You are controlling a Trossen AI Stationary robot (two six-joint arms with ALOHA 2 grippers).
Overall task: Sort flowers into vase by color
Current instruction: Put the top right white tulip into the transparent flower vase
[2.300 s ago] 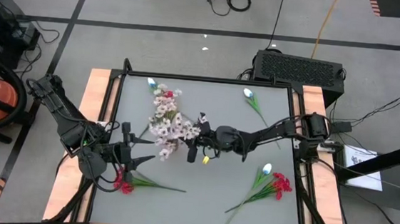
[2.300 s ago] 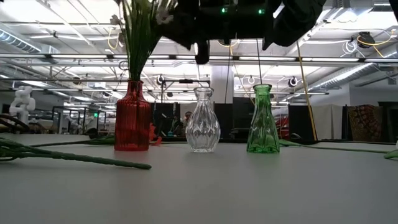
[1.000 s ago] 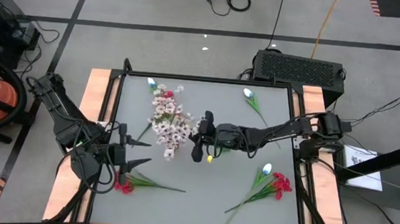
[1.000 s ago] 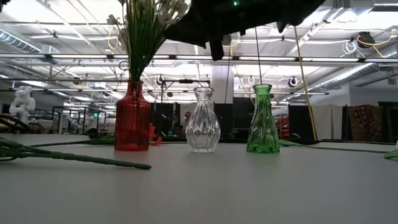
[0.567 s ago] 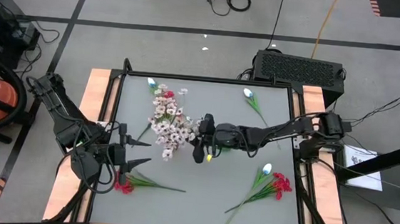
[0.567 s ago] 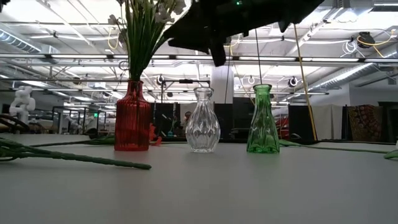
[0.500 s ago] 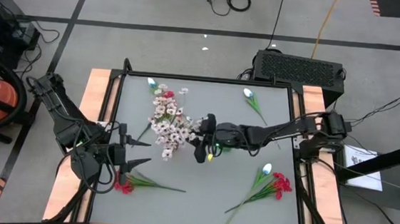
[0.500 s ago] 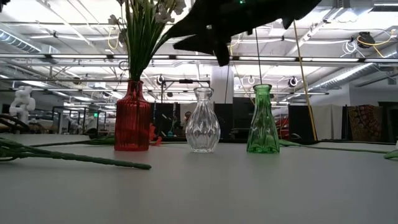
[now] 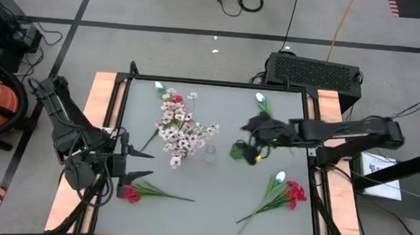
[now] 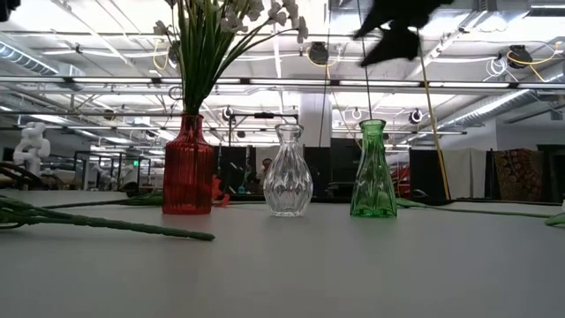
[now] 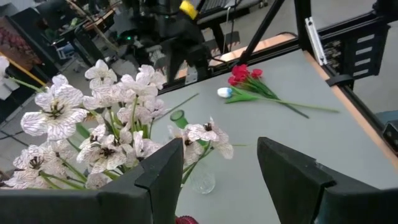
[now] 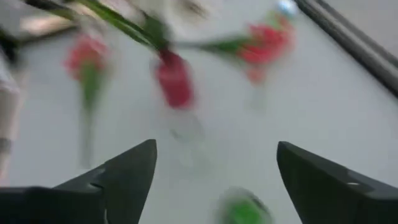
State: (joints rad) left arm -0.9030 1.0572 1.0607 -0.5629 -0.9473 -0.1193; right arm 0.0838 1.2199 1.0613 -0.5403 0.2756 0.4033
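Low view: a green stem (image 10: 106, 226) lies nearest on the counter (image 10: 353, 265). Behind it stand a red vase (image 10: 187, 168) holding pinkish-white flowers (image 10: 212, 26), a clear vase (image 10: 289, 172) and a green vase (image 10: 373, 172). Right gripper (image 9: 247, 141) hangs above the green vase, fingers spread, holding nothing. Left gripper (image 9: 133, 164) waits at the counter's left side, fingers apart, empty. Red flowers (image 9: 288, 193) lie at the counter's right side.

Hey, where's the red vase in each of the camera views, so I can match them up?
High view: red vase barely shows, under the pinkish-white blossoms, left of centre.
Low view: red vase, leftmost of three vases.
Left wrist view: only its rim at the bottom edge.
Right wrist view: a red blur near top centre.
Shared landmark: the green vase.
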